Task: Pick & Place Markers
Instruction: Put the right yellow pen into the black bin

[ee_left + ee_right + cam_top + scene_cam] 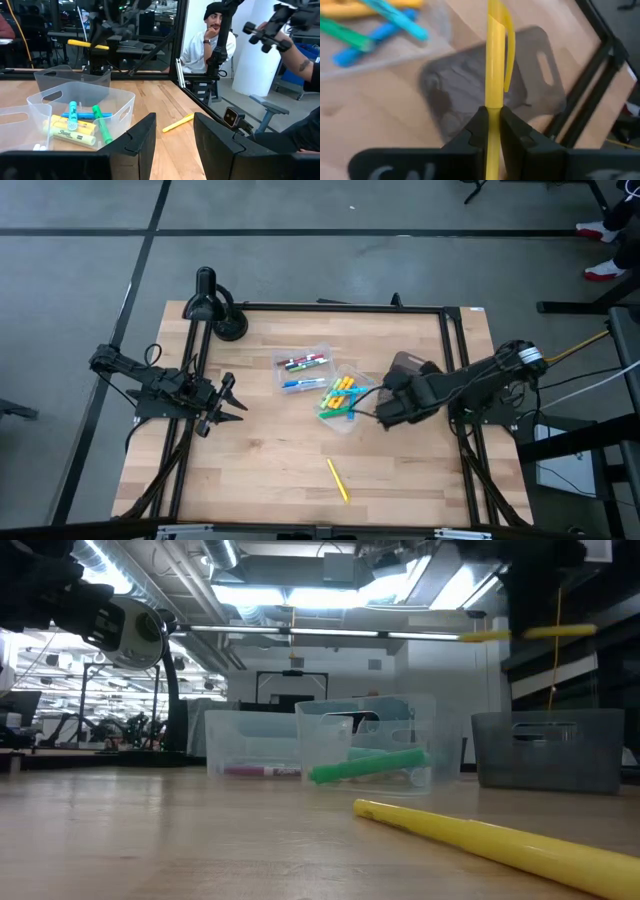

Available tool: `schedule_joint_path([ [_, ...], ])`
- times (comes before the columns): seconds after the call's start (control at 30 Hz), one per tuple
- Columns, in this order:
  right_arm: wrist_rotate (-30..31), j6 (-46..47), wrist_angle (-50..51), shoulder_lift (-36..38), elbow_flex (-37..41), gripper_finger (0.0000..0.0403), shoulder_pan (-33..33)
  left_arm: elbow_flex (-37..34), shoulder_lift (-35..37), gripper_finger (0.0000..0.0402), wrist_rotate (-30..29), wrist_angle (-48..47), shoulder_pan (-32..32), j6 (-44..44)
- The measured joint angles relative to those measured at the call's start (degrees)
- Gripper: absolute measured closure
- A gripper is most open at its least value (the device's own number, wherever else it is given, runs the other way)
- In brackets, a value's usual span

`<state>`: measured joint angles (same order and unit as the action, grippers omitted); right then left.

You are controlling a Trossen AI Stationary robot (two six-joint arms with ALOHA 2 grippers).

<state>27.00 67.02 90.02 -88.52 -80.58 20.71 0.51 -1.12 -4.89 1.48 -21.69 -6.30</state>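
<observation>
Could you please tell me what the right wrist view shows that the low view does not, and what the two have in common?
Only the right wrist view shows the inside of the dark grey bin. Only the low view shows a yellow marker lying loose on the table and a red marker in the farther clear tray. Both show the right gripper shut on a yellow pen, the bin and a green marker in a clear tray.

Mixed-colour markers (338, 398) fill clear trays, one yellow marker (338, 480) lies loose, another yellow pen (494, 60) is held aloft.
</observation>
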Motion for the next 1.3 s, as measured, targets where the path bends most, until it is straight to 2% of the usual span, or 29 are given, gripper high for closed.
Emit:
schedule_joint_path([
  [0.3, -0.72, 11.77, -0.56, 11.98, 13.53, 0.0371, -1.83, 0.00, 0.00, 0.0274, 0.00, 0.00, 0.00, 0.02],
  [0.5, -4.83, 18.98, -9.21, 17.92, 20.18, 0.0363, -5.33, 0.00, 0.00, 0.0274, -0.02, 0.01, -0.01, 0.01],
  [0.63, -8.92, 20.29, -12.89, 18.83, 22.68, 0.0362, -9.18, 0.00, 0.02, 0.0274, 0.00, 0.00, 0.00, 0.02],
  [0.93, -9.10, 17.48, -14.80, 18.83, 23.87, 0.0360, -16.45, 0.00, 0.00, 0.0274, 0.00, 0.00, -0.02, 0.00],
  [1.17, -9.07, 16.55, -15.37, 18.83, 23.87, 0.0359, -18.34, 0.00, 0.00, 0.0274, 0.00, 0.00, -0.01, 0.02],
  [1.3, -9.07, 16.02, -15.37, 18.83, 23.87, 0.0345, -18.73, 0.00, 0.00, 0.0274, 0.00, -0.01, 0.00, 0.00],
])
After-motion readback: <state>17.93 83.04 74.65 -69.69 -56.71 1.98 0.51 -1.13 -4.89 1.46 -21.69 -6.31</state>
